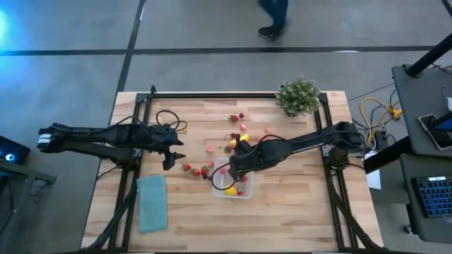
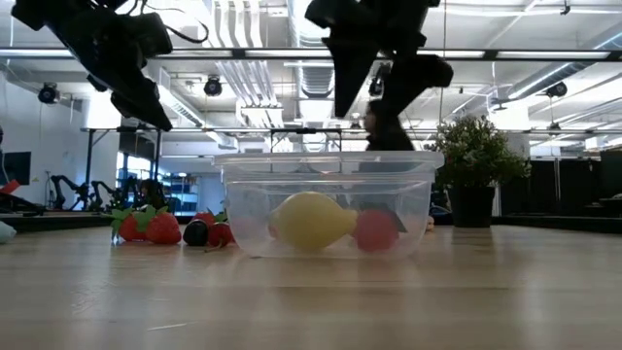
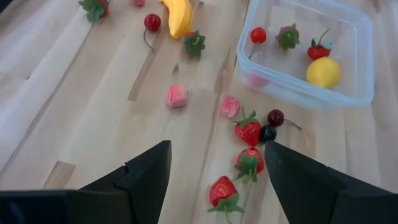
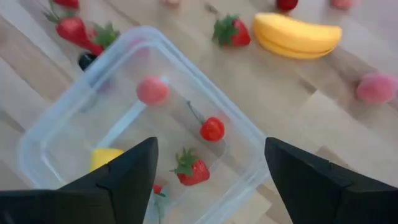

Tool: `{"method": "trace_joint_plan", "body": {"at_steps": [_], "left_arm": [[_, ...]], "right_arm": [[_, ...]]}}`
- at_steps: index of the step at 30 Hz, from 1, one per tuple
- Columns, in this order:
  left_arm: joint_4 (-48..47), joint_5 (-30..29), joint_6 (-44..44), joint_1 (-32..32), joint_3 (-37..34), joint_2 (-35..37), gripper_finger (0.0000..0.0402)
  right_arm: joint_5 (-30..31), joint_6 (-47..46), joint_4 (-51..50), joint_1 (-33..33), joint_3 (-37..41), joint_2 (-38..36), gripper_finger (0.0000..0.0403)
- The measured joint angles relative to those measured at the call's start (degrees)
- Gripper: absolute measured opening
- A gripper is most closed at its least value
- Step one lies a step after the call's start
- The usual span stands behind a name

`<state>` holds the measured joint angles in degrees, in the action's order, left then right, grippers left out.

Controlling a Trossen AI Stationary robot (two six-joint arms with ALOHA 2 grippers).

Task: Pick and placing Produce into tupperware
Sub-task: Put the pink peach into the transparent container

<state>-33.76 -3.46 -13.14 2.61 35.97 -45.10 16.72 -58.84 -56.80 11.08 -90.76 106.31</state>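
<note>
The clear tupperware stands on the wooden table and holds a yellow lemon, a pink ball, a cherry and strawberries. My right gripper hovers open above it, well clear of the rim. My left gripper is open in the air to the tupperware's left, above loose strawberries and dark cherries lying on the table. A yellow banana and more berries lie toward the far side.
A flat teal cloth lies near the table's left near corner. A green potted plant stands at the far right. Pink pieces and cherries are scattered mid-table. A person's legs show on the floor beyond the far edge.
</note>
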Motion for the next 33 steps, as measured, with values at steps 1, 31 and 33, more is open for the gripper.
{"method": "trace_joint_plan", "body": {"at_steps": [1, 31, 33], "left_arm": [[0.4, 0.0, 0.2, 0.0, 0.0, -0.6, 0.0244], [30.1, 0.4, 15.8, 5.1, 0.8, -37.3, 0.0244], [30.4, 2.0, 15.8, 6.3, 0.8, -38.6, 0.0244]], "right_arm": [[0.2, -0.1, 0.0, -0.2, 0.0, -0.7, 0.0286], [11.7, -4.7, -10.6, -1.6, 8.0, -19.7, 0.0278], [11.7, -5.5, -10.8, -1.6, 9.2, -20.0, 0.0278]]}}
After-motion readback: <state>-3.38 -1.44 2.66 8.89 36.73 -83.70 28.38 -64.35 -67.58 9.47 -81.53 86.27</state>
